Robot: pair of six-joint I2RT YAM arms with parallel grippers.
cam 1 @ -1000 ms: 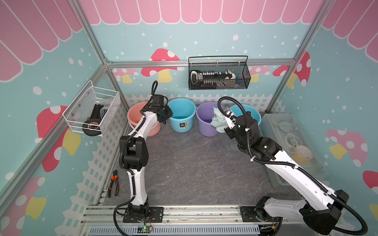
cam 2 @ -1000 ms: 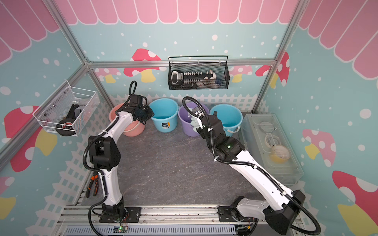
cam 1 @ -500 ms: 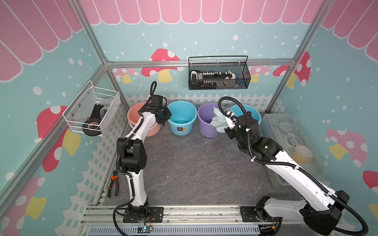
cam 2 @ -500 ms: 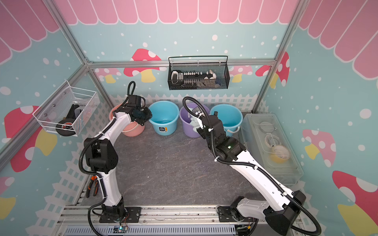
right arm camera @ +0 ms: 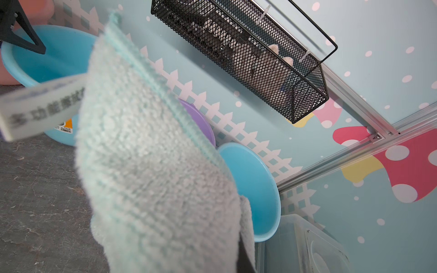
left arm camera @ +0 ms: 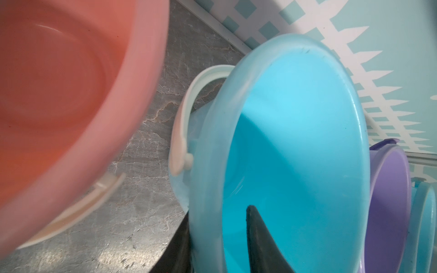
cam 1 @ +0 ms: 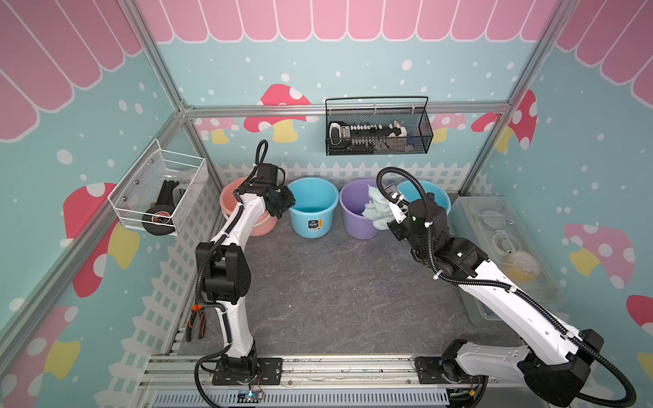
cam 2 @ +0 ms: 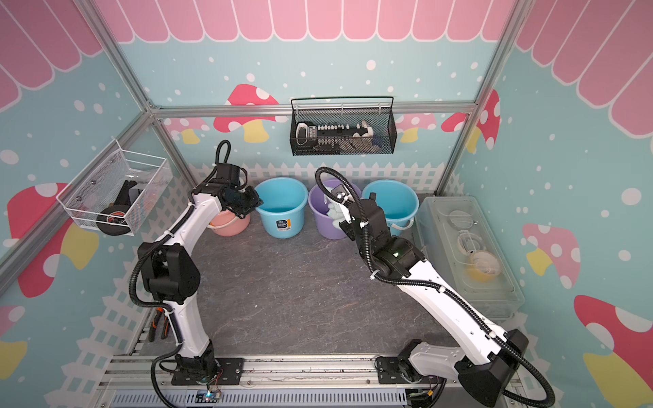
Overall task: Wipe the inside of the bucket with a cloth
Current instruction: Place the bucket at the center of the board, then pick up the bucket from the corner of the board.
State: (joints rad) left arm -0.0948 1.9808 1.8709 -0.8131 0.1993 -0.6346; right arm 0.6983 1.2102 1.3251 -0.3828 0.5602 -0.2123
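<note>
At the back of the counter (cam 1: 335,289), in both top views, my right tool (cam 1: 388,212) was closed on the cloth (cam 1: 374,208). The cloth hung at the mouth of the purple bucket (cam 1: 353,226); whether it touched the wall I could not tell. My left tool (cam 1: 281,202) was at the rim of the blue bucket (cam 1: 312,219).

From the left wrist, my fingers (left arm camera: 260,241) stood apart astride that rim, the inner one clear of it, so this tool was open. The pink bucket (left arm camera: 59,94) was just beside.

From the right wrist, the cloth took up the left and middle of the view, hanging in folds.

To wipe well, I judged I should push the cloth low, press it on the wall and sweep around slowly.
</note>
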